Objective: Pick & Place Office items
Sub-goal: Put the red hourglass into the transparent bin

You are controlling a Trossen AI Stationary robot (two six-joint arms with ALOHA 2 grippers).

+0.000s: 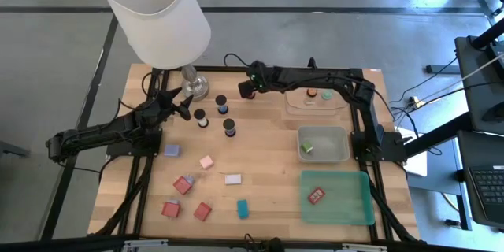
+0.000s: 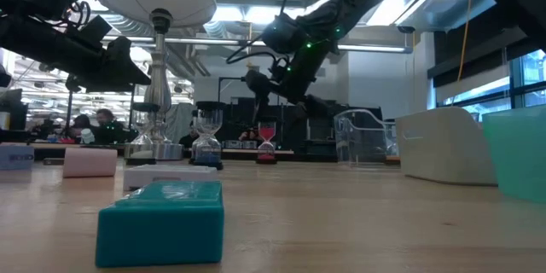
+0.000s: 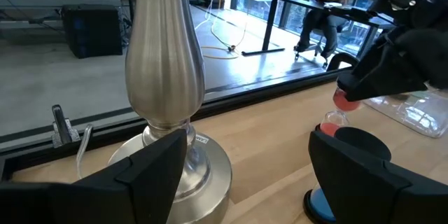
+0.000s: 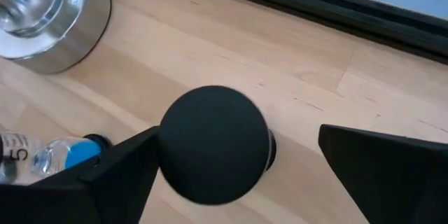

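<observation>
Standing upright on the desk (image 1: 260,157), a black-capped hourglass (image 4: 213,155) is straddled, ungripped, by the right gripper's (image 4: 234,182) wide-open fingers, while the left gripper (image 1: 179,105) is held open, empty.

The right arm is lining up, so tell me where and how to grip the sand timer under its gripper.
Grip the sand timer across its round black top cap, coming straight down from above. It stands upright, and the right wrist view looks down on the cap between the open fingers of the right gripper. The neighbouring blue timer stands apart, leaving room for the fingers.
</observation>
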